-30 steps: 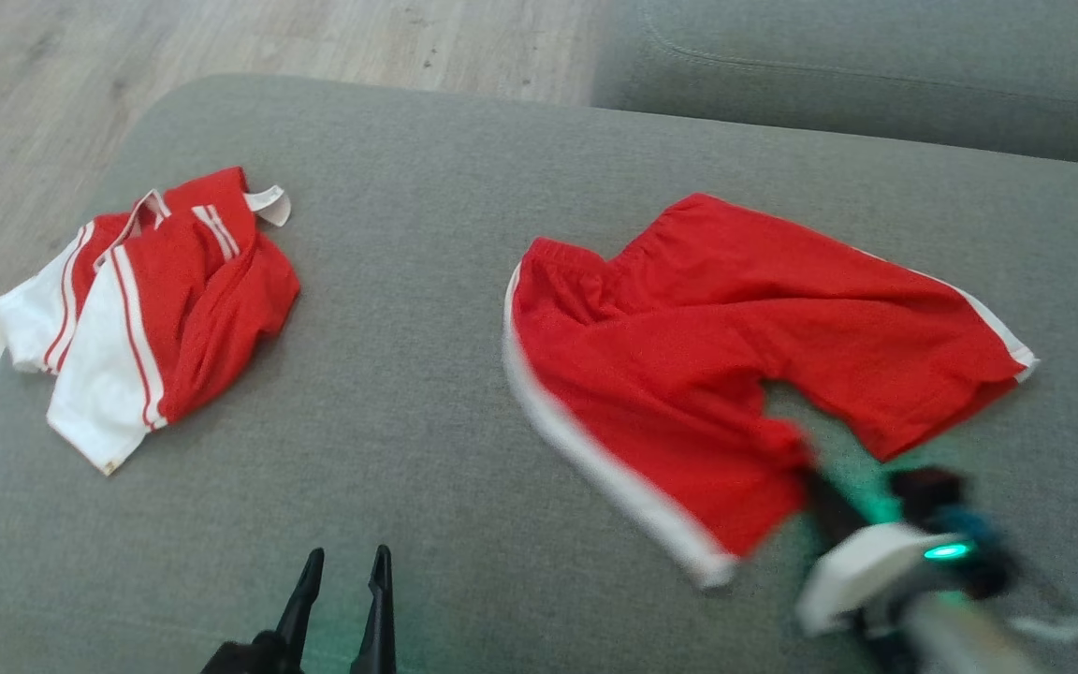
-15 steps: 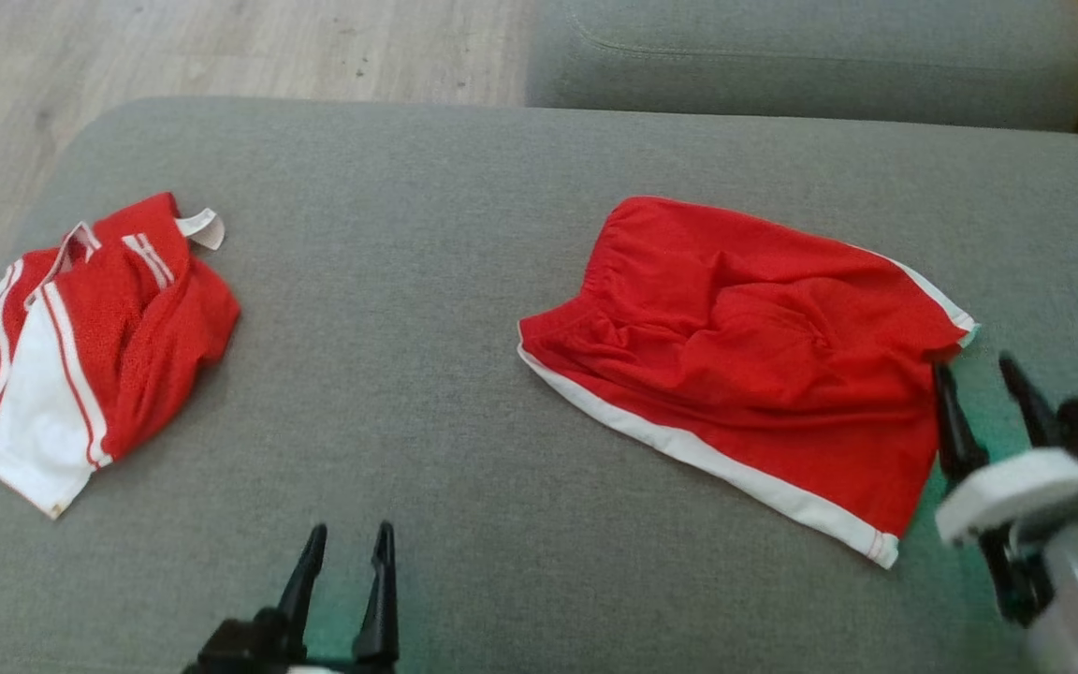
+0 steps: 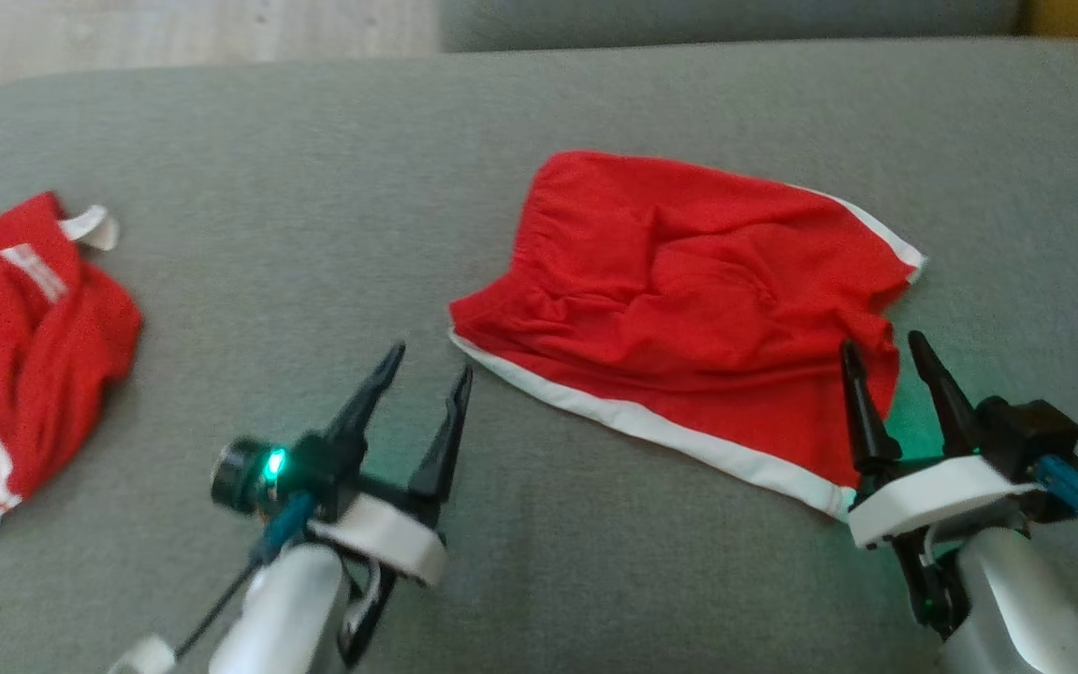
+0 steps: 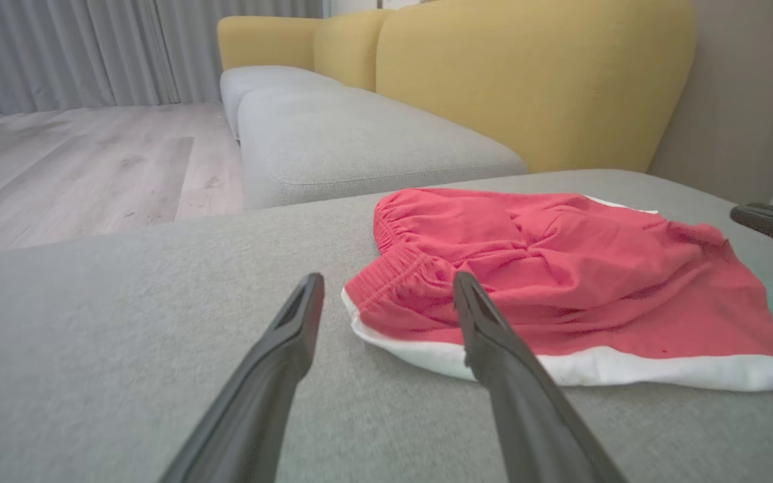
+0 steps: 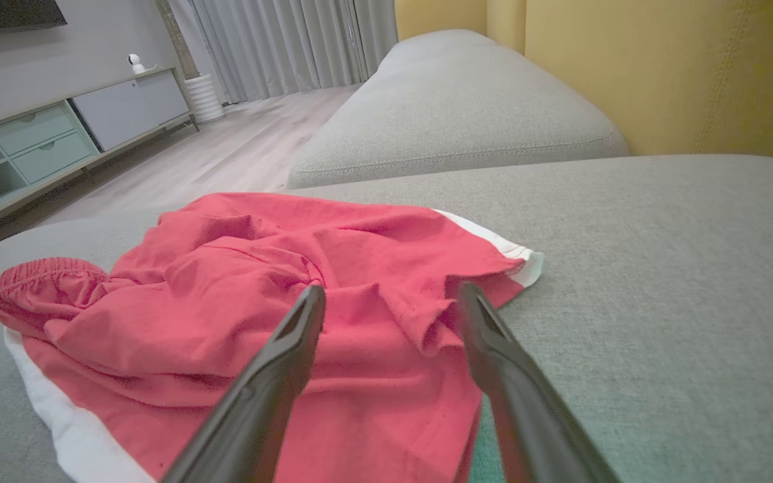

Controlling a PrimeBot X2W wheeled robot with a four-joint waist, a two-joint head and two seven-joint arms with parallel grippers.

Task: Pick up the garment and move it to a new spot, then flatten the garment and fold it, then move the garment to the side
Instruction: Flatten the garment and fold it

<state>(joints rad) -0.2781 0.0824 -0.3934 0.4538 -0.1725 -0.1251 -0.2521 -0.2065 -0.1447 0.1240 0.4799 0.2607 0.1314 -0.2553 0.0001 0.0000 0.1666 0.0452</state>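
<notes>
The garment [image 3: 679, 300] is a pair of red shorts with a white side stripe, lying folded in half and wrinkled on the grey cushion [image 3: 314, 215]. My left gripper [image 3: 431, 360] stands open just off the waistband corner, with nothing between its fingers. In the left wrist view the gripper [image 4: 388, 278] points at the elastic waistband of the shorts [image 4: 561, 268]. My right gripper [image 3: 881, 343] is open at the leg-hem end, one finger over the red cloth. The right wrist view shows its fingers [image 5: 392, 288] spread above the shorts [image 5: 279, 288], gripping nothing.
A second red and white garment [image 3: 15, 337] lies crumpled at the cushion's left end. Another grey seat cushion [image 4: 359, 141] and a yellow backrest [image 4: 527, 74] stand beyond. Wooden floor [image 4: 78, 161] lies past the cushion's far left edge.
The right gripper carried one leg over the other, then opened and let go. The left arm came forward toward the waistband. The head camera also shifted.
</notes>
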